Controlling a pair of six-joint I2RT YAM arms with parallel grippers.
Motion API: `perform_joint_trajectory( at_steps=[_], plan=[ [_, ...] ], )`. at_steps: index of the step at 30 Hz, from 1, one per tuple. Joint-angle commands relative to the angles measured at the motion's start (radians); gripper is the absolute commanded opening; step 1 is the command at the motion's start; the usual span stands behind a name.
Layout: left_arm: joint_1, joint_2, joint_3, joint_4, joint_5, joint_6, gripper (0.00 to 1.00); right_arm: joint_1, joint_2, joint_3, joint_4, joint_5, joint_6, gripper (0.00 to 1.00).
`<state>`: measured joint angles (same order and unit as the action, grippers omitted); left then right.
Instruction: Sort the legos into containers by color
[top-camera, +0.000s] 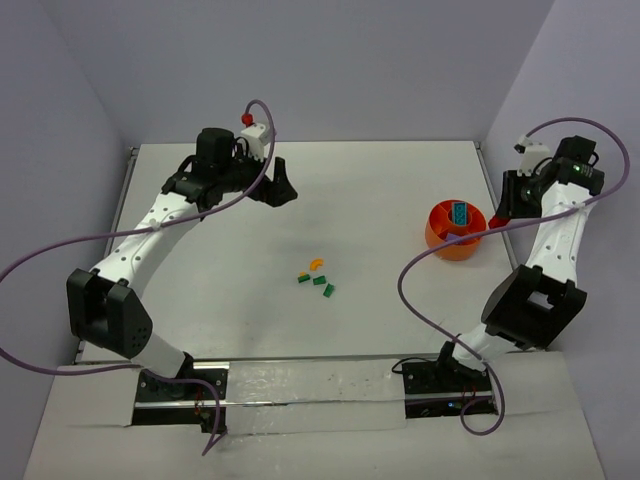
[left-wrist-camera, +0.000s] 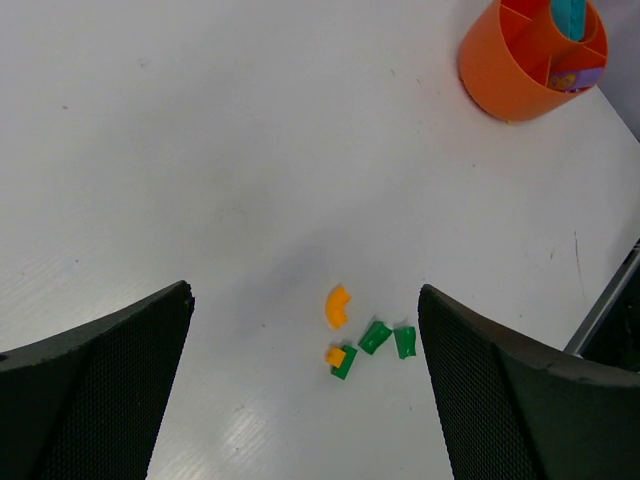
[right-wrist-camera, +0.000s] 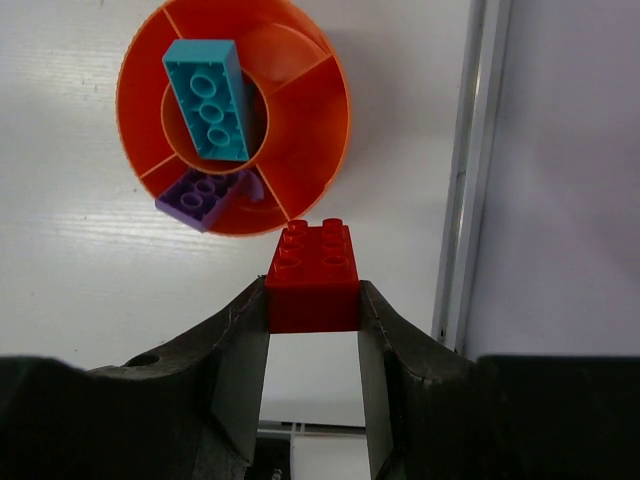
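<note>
The orange bowl (top-camera: 456, 230) with inner dividers stands at the right of the table. It also shows in the left wrist view (left-wrist-camera: 530, 60) and the right wrist view (right-wrist-camera: 300, 130). A teal brick (right-wrist-camera: 207, 97) lies in its centre cup and a purple brick (right-wrist-camera: 200, 195) in an outer compartment. My right gripper (right-wrist-camera: 313, 290) is shut on a red brick (right-wrist-camera: 313, 275), held just beside the bowl's rim, towards the table's right edge. My left gripper (left-wrist-camera: 305, 292) is open and empty, high above the loose pile: a curved orange brick (left-wrist-camera: 338, 306), a small orange piece (left-wrist-camera: 335, 354) and three green bricks (left-wrist-camera: 375, 336).
The loose pile lies mid-table (top-camera: 316, 278). A metal rail (right-wrist-camera: 470, 170) runs along the table's right edge, close to the bowl, with the wall beyond it. Purple cables loop above both arms.
</note>
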<state>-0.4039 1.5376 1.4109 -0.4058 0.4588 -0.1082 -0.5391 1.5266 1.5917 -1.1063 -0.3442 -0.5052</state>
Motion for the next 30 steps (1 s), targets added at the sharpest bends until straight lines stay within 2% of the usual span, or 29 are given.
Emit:
perform_joint_trajectory(
  at_steps=[1,25,27,30],
  plan=[
    [0.0,-0.025,-0.002,0.052,-0.07,-0.05,0.99,0.05,0.034,0.024,0.114,0.088,0.071,0.0],
    [0.003,-0.011,0.014,0.037,-0.096,-0.044,0.99,0.146,0.153,-0.07,0.247,0.126,0.145,0.01],
    [0.003,-0.011,0.014,0.035,-0.096,-0.043,0.99,0.148,0.165,-0.075,0.245,0.127,0.143,0.07],
    [0.003,-0.009,0.019,0.031,-0.095,-0.041,0.99,0.148,0.171,-0.068,0.234,0.123,0.145,0.24]
  ],
)
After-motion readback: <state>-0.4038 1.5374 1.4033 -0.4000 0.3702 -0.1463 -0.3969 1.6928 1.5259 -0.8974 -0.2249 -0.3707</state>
